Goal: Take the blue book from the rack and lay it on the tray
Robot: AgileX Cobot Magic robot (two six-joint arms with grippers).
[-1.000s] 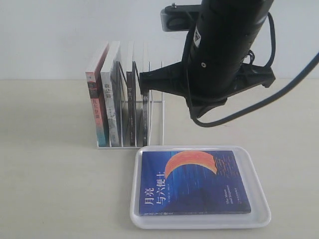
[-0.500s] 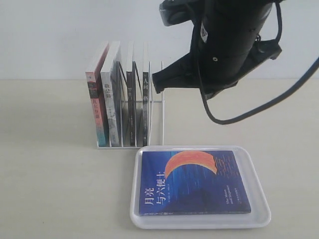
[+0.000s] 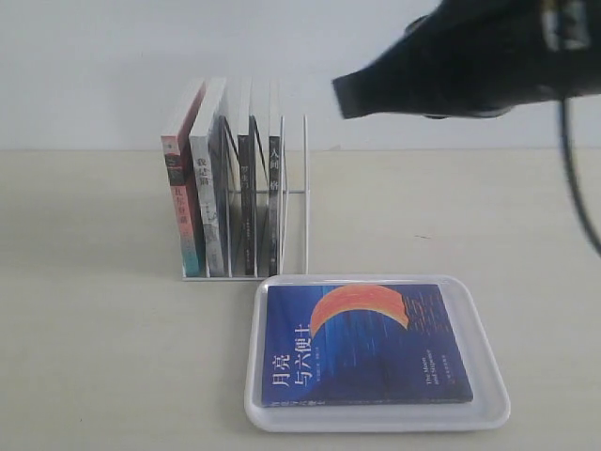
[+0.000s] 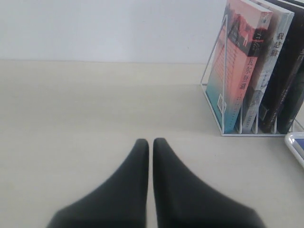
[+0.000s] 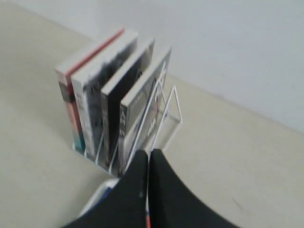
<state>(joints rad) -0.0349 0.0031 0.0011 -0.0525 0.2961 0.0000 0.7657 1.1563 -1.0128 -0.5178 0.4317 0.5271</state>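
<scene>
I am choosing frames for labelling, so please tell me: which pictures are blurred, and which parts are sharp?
Exterior view: the right arm is smeared by motion; the blue book, the tray and the rack are sharp. Left wrist view: the left tool is soft near the lens, the standing books are readable. Right wrist view: everything is blurred, the spine text unreadable.

**Bare table either side; rack and tray fill the middle**

The table (image 3: 84,329) lies bare to the left of the rack (image 3: 306,188) and to its right. The upright books (image 3: 221,188) block the rack's left slots, while its rightmost slot is open. The tray (image 3: 376,420) sits just near of the rack, a low obstacle with the blue book (image 3: 366,343) flat in it. The right gripper (image 3: 343,94) hangs high, leaving the tray reachable from above.
</scene>
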